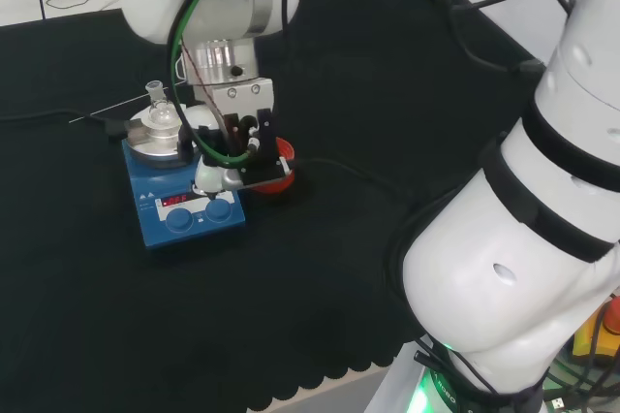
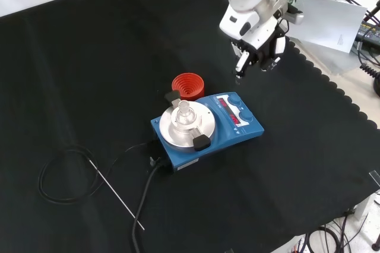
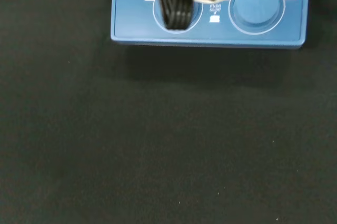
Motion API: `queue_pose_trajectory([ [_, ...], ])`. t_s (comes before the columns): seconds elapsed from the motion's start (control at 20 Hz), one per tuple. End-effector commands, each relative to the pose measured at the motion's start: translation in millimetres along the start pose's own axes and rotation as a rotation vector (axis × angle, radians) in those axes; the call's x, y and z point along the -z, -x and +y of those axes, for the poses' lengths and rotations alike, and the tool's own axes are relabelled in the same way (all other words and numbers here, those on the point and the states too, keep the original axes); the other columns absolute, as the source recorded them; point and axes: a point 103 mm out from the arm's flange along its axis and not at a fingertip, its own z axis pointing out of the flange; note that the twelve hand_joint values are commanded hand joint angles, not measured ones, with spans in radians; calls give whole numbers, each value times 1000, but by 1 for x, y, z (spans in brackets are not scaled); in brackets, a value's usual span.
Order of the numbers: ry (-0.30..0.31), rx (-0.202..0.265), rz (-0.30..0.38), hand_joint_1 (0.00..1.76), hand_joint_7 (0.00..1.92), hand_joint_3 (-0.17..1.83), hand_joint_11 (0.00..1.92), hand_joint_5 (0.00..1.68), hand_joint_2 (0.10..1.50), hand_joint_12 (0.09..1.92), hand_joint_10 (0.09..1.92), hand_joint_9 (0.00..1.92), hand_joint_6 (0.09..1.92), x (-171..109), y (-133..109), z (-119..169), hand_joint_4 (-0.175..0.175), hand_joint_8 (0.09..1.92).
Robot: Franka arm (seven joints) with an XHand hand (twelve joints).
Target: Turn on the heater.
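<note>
The blue heater (image 1: pixel 184 211) (image 2: pixel 228 125) stands on the black cloth with its red display (image 1: pixel 176 200) (image 2: pixel 229 111) lit. A clear flask (image 1: pixel 160 118) (image 2: pixel 184 113) sits on its round metal plate. The hand (image 1: pixel 242 146) (image 2: pixel 260 48) hangs in the air above the heater's knob end, holding nothing. One finger (image 2: pixel 239 66) slants down, clear of the heater. In the wrist view a black finger (image 3: pixel 176 11) covers one knob while the other knob (image 3: pixel 256 3) shows fully on the heater's front panel (image 3: pixel 210 32).
A red ribbed ring stand (image 1: pixel 285 178) (image 2: pixel 188 85) sits beside the heater, under the hand in the head view. The heater's black cable (image 2: pixel 59 176) loops over the cloth beside a thin metal rod (image 2: pixel 116 193). A white sheet (image 2: pixel 329 21) lies past the cloth's edge.
</note>
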Motion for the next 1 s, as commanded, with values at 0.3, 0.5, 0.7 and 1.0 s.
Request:
queue_pose_trajectory([
  [0.3, -178, 13, -44, 1423, 1557, 953, 1194, 262, 715, 1347, 1386, 1634, 656, -18, -5, 20, -57, 1524],
  [0.5, -218, 13, -47, 1435, 1571, 1007, 1198, 249, 690, 1370, 1397, 1646, 560, -26, -5, 24, -48, 1534],
  [0.7, -248, 14, -56, 1439, 1585, 1032, 1201, 255, 678, 1380, 1405, 1650, 486, -32, -6, 26, -43, 1533],
  [1.0, -282, 10, -61, 1442, 1593, 1052, 1202, 269, 669, 1387, 1411, 1653, 430, -39, -10, 26, -40, 1529],
])
